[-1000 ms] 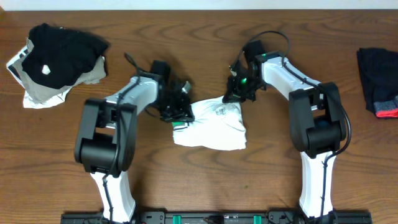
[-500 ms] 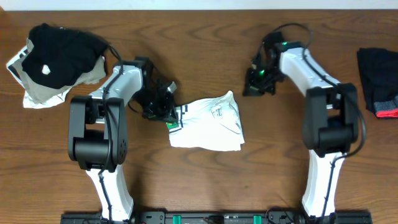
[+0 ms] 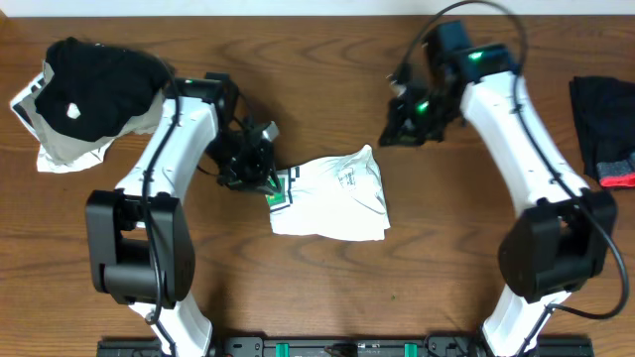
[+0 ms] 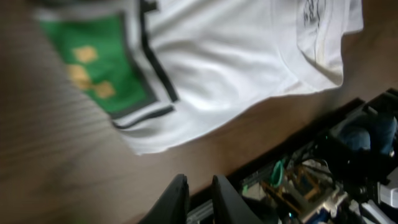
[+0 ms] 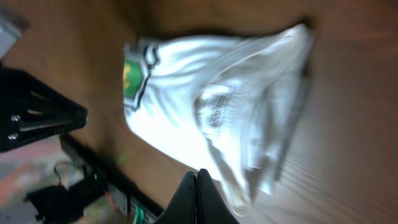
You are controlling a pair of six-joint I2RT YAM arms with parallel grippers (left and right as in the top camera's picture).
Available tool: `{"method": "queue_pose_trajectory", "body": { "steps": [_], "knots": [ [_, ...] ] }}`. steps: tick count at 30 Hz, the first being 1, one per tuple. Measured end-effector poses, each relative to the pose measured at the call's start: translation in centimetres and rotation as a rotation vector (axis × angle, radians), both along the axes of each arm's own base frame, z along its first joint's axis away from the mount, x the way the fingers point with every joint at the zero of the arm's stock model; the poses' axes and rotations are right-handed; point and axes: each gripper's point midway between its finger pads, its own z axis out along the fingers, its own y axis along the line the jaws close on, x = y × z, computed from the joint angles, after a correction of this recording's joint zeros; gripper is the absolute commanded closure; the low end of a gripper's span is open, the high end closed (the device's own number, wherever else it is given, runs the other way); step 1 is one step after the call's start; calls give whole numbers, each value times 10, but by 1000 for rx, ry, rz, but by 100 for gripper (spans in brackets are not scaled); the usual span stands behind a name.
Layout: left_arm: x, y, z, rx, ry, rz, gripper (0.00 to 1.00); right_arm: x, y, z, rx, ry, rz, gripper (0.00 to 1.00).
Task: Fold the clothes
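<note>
The left arm is arching in from 9 o'clock, its gripper (image 3: 266, 178) hanging barely parted and empty at the green-marked corner of the shirt (image 3: 337, 193), while the right gripper (image 3: 390, 137) (pinched closed, empty) is hovering apart at 1 o'clock of that soft, rumpled white fold lying mid-table (image 3: 298, 59).
</note>
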Motion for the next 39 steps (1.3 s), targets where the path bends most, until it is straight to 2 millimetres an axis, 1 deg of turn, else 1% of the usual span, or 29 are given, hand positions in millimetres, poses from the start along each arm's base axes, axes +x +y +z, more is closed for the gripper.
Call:
{"method": "queue_pose_trajectory", "body": {
  "steps": [1, 4, 8, 11, 17, 22, 27, 30, 39],
  "knots": [
    [-3, -5, -1, -3, 7, -10, 94, -6, 6, -6, 10, 12, 22, 99],
    [-19, -20, -12, -13, 30, -60, 94, -28, 25, -31, 53, 61, 81, 99],
    [-39, -40, -31, -46, 50, -115, 94, -47, 35, -62, 127, 114, 102, 99],
    [-42, -49, -40, -85, 36, -122, 94, -61, 37, -78, 173, 155, 102, 99],
    [-42, -53, -58, -114, 13, -95, 94, -75, 39, -100, 232, 167, 100, 98],
    [-41, -51, -72, -107, -13, -84, 94, -79, 37, -114, 230, 172, 74, 95],
    [-39, -41, -89, -80, -42, -60, 93, -77, 29, -120, 203, 177, 44, 96],
    [-39, -32, -94, -67, -33, -31, 93, -74, 23, -123, 173, 177, 22, 95],
    [-37, -6, -100, -58, 2, 71, 93, -71, 6, -131, 101, 198, -33, 96]
  ]
}}
